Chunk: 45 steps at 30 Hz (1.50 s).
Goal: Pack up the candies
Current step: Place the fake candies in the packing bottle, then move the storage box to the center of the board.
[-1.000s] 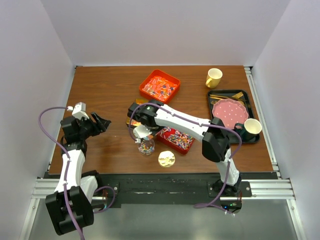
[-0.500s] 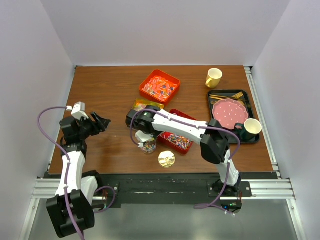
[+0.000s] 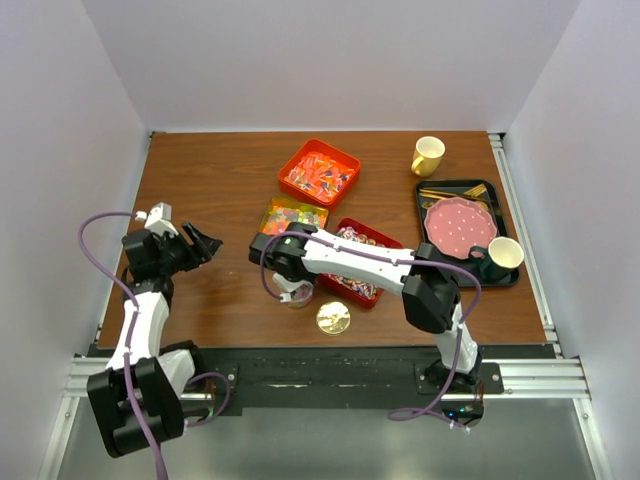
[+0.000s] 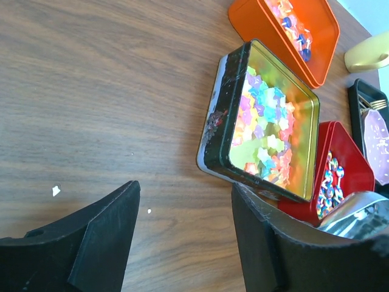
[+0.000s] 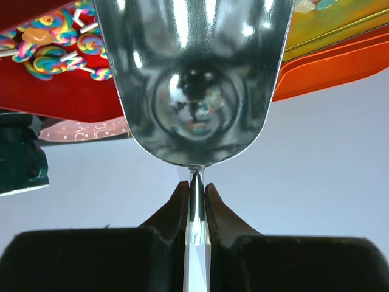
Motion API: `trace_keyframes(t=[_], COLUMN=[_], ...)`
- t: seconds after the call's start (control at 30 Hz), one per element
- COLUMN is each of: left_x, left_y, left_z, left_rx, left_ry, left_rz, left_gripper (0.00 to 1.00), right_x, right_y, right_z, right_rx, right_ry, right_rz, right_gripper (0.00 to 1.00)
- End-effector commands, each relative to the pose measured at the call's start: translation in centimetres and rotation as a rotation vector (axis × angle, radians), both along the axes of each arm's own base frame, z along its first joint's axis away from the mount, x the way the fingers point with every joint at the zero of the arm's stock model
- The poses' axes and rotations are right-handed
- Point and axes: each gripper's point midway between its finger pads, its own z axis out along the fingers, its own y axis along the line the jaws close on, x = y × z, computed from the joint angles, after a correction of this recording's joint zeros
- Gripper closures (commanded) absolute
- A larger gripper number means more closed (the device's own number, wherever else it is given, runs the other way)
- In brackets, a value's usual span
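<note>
The candies lie in three containers: clear-wrapped ones in an orange tray (image 3: 319, 172), gummy pieces in a gold tin (image 3: 292, 215) (image 4: 267, 128), swirled ones in a red tray (image 3: 362, 266) (image 5: 48, 48). My right gripper (image 3: 291, 280) (image 5: 196, 204) is shut on the thin handle of a shiny metal scoop (image 5: 194, 79), right above a small glass jar (image 3: 296, 298) that it mostly hides. My left gripper (image 3: 205, 243) (image 4: 185, 194) is open and empty, low over bare wood just left of the gold tin.
A round gold lid (image 3: 333, 318) lies near the front edge beside the jar. A black tray (image 3: 440, 190) at the right holds a pink dotted plate (image 3: 460, 225) and a cup (image 3: 505, 253). A yellow mug (image 3: 427, 155) stands at the back right.
My right gripper with the scoop has turned a little over the jar; the gold tin now shows fully. The left arm has barely moved.
</note>
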Motion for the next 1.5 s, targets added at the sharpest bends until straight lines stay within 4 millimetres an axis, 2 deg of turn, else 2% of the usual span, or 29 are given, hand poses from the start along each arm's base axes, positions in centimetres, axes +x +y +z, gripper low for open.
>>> trace_keyframes(t=[0.0,0.13,0.2,0.23,0.27,0.3,0.37,0.43,0.47,0.5,0.53,0.6,0.63,0.67,0.7,0.73,0.77,0.8,0.83,1.0,1.03,1.1,1.13,1.17,1.23,1.3,1.47], left_x=[2.2,3.2,4.0,4.2,4.1,4.6,5.0,5.7,6.3,6.6,6.7,7.3,7.4,7.8,8.1,8.1,8.7,9.0,9.1,10.6,10.6,11.5,11.9,12.7,13.7,13.9,14.4], left_y=[0.0,-1.0,-1.4,-2.4,-2.9,-3.1,-4.0,-4.3,-4.4,-4.5,-5.0,-5.7,-6.4,-6.6,-6.2,-7.2,-7.1,-7.0,-7.3,-8.3,-9.2,-9.7,-9.7,-9.8,-9.7,-9.7,-8.9], left_z=[3.2,3.6,3.9,4.0,3.2,3.6,2.9,3.1,2.9,3.0,2.9,2.9,2.8,2.6,2.2,1.2,1.3,1.0,0.2,-0.9,-2.0,-2.1,-3.0,-2.6,-3.2,-4.0,-4.1], left_rx=[0.009,0.065,0.097,0.112,0.118,0.149,0.162,0.183,0.194,0.198,0.200,0.221,0.226,0.254,0.283,0.300,0.333,0.354,0.365,0.492,0.510,0.549,0.555,0.558,0.566,0.570,0.608], left_ry=[-0.082,-0.078,-0.083,-0.089,-0.048,-0.062,-0.038,-0.034,-0.026,-0.025,-0.020,-0.026,-0.027,-0.030,-0.020,0.001,-0.011,-0.004,0.019,0.029,0.051,0.057,0.083,0.074,0.100,0.127,0.144], left_rz=[-0.028,-0.077,-0.108,-0.146,-0.168,-0.184,-0.216,-0.236,-0.250,-0.261,-0.283,-0.324,-0.351,-0.377,-0.369,-0.405,-0.414,-0.410,-0.426,-0.478,-0.507,-0.502,-0.499,-0.490,-0.479,-0.489,-0.458], left_gripper=[0.35,0.35,0.35,0.36,0.36,0.37,0.37,0.38,0.38,0.38,0.38,0.38,0.38,0.38,0.38,0.38,0.38,0.38,0.39,0.41,0.45,0.50,0.54,0.55,0.58,0.61,0.74], right_x=[-1.7,-2.1,-2.4,-2.0,-1.8,-1.2,-0.4,0.7,1.3,2.3,2.8,3.7,4.7,4.7,5.0,5.9,5.6,5.8,6.8,7.2,7.4,8.0,8.2,8.5,9.0,9.1,9.9], right_y=[-4.8,-5.4,-5.2,-5.5,-5.8,-6.2,-6.4,-8.0,-8.2,-9.4,-8.6,-9.4,-8.6,-8.6,-8.9,-7.8,-7.7,-7.8,-7.1,-6.2,-6.2,-6.3,-6.3,-6.3,-6.3,-6.3,-7.0], right_z=[4.4,5.2,5.5,5.6,5.7,5.5,5.3,4.3,4.4,4.3,4.2,4.7,4.9,4.5,5.2,5.4,4.4,5.2,5.6,4.7,4.2,4.2,4.0,4.2,4.0,4.1,3.7], right_rx=[-0.230,-0.172,-0.084,-0.044,0.017,0.121,0.292,0.430,0.487,0.539,0.629,0.726,0.811,0.836,0.897,0.992,1.007,1.063,1.138,1.171,1.157,1.156,1.147,1.149,1.142,1.138,1.119], right_ry=[0.039,0.043,0.059,0.066,0.061,0.108,0.150,0.215,0.222,0.218,0.241,0.217,0.196,0.203,0.188,0.180,0.196,0.175,0.137,0.151,0.151,0.135,0.132,0.125,0.117,0.114,0.088], right_rz=[0.040,0.021,-0.016,-0.056,-0.112,-0.194,-0.346,-0.528,-0.572,-0.639,-0.659,-0.713,-0.721,-0.736,-0.747,-0.750,-0.761,-0.755,-0.758,-0.804,-0.808,-0.804,-0.805,-0.804,-0.809,-0.806,-0.809], right_gripper=[1.00,1.00,1.00,1.00,1.00,1.00,1.00,1.00,1.00,1.00,1.00,1.00,1.00,1.00,1.00,1.00,1.00,1.00,1.00,1.00,1.00,1.00,1.00,1.00,1.00,1.00,1.00])
